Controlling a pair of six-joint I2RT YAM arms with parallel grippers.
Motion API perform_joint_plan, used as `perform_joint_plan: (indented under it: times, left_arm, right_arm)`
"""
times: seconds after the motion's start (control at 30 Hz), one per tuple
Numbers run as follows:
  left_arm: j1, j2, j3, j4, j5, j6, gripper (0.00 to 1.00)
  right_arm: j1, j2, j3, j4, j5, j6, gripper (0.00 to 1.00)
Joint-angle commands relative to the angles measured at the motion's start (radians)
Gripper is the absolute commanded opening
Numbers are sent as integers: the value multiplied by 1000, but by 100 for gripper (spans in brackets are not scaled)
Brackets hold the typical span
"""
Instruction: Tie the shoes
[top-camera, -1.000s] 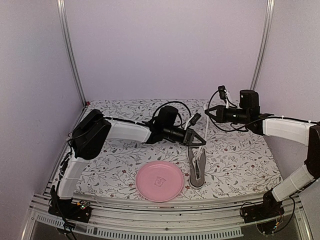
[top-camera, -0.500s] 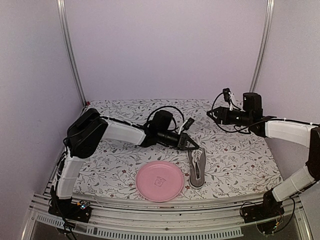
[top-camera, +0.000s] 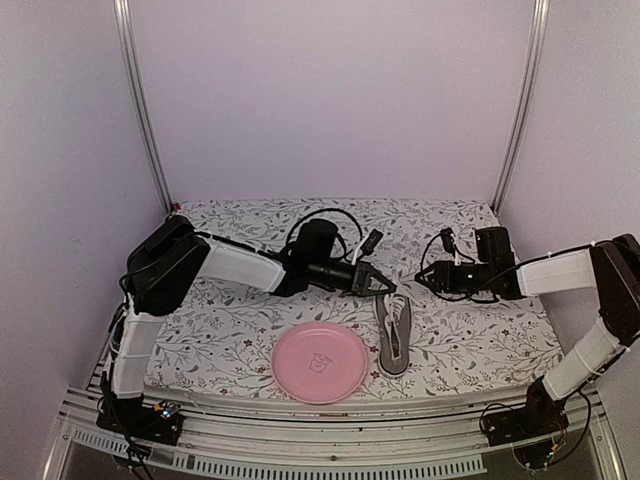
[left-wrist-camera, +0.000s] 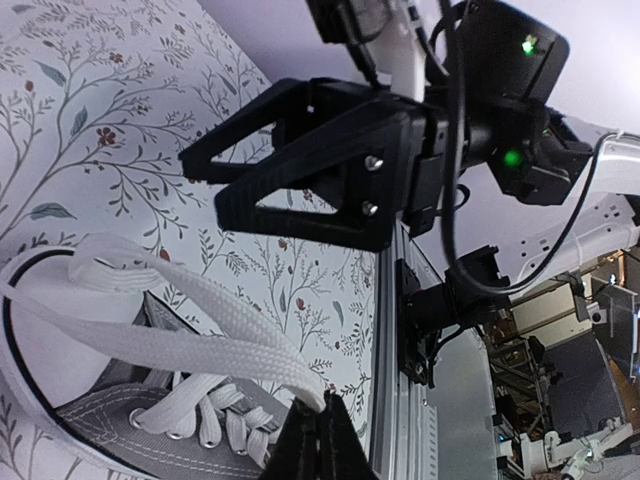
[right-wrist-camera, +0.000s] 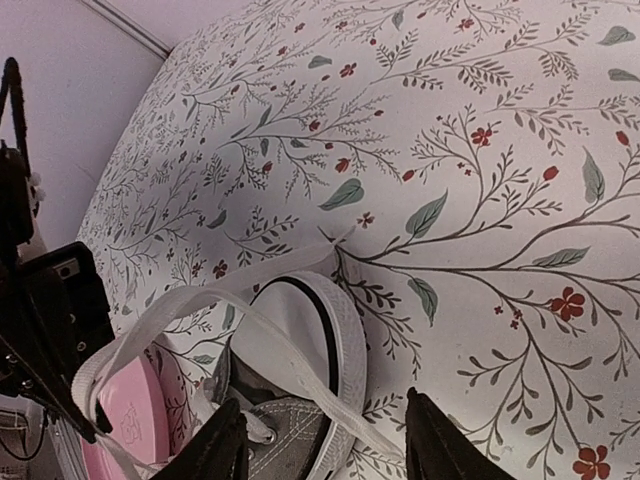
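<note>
Near the table's (top-camera: 500, 372) front edge lies a round, glossy pink plate (top-camera: 320, 362). Just beside it the grey canvas sneaker (top-camera: 393, 335) lies lengthwise toward the back, with white rubber rimming its sole. At its far end the left gripper (left-wrist-camera: 322, 445) is pinched tight on a flat woven white lace (left-wrist-camera: 200, 330). Close by, the right gripper (right-wrist-camera: 325, 445) stands with its fingers spread over the floral cloth (right-wrist-camera: 480, 200).

left arm (top-camera: 240, 265): stretched low and rightward from its base, forearm near level.
left gripper (top-camera: 385, 287): fingers (left-wrist-camera: 305, 450) pressed together, pinching a white lace (left-wrist-camera: 220, 335) at their tips.
right arm (top-camera: 555, 270): bent at the elbow, forearm reaching leftward, held low.
right gripper (top-camera: 425, 277): fingers (right-wrist-camera: 228, 445) spread apart, holding nothing; it faces the left gripper, close by.
</note>
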Motion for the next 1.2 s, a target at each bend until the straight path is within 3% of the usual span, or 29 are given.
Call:
perform_joint_plan:
  times: [0.0, 0.73, 0.9, 1.07, 1.17]
  left_arm:
    - [8, -37, -6, 53, 3, -13, 0]
    - [9, -6, 42, -1, -6, 7, 0]
    - [9, -2, 42, -14, -27, 12, 0]
    - [3, -9, 52, -61, -72, 44, 0]
    - [-1, -22, 45, -77, -101, 58, 0]
  right_arm:
    - [22, 99, 57, 47, -76, -43, 53]
    - [83, 318, 188, 72, -134, -140, 50]
    - [91, 328, 194, 80, -114, -147, 36]
    - [90, 310, 176, 103, -79, -121, 4]
    - [90, 259, 139, 102, -27, -111, 2]
